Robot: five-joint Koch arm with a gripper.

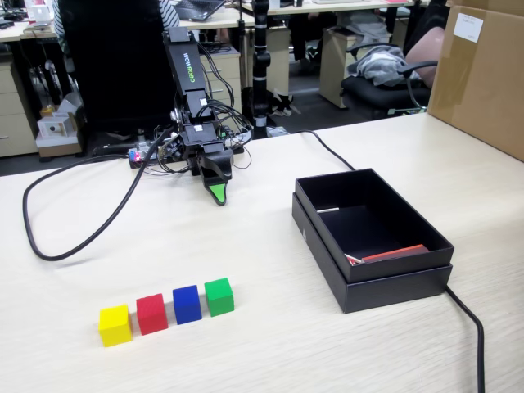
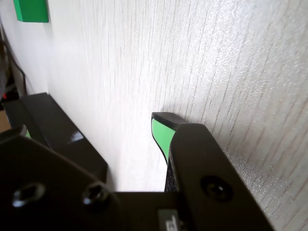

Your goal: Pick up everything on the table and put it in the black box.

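Four small cubes stand in a row near the table's (image 1: 270,344) front left in the fixed view: yellow (image 1: 115,324), red (image 1: 151,313), blue (image 1: 187,304), green (image 1: 219,296). The black box (image 1: 393,286) sits in its lid at the right, with a red-edged strip (image 1: 393,253) inside and no cube. My gripper (image 1: 218,195) hangs low over the table near the arm's base, far behind the cubes and left of the box. In the wrist view the gripper (image 2: 91,130) is open and empty. The green cube (image 2: 31,10) shows at the top left there, and the box (image 2: 53,130) between the jaws.
A black cable (image 1: 74,237) loops over the table's left from the arm's base (image 1: 164,151). Another cable (image 1: 468,321) runs off the front right past the box. A big brown carton (image 1: 483,74) stands at the back right.
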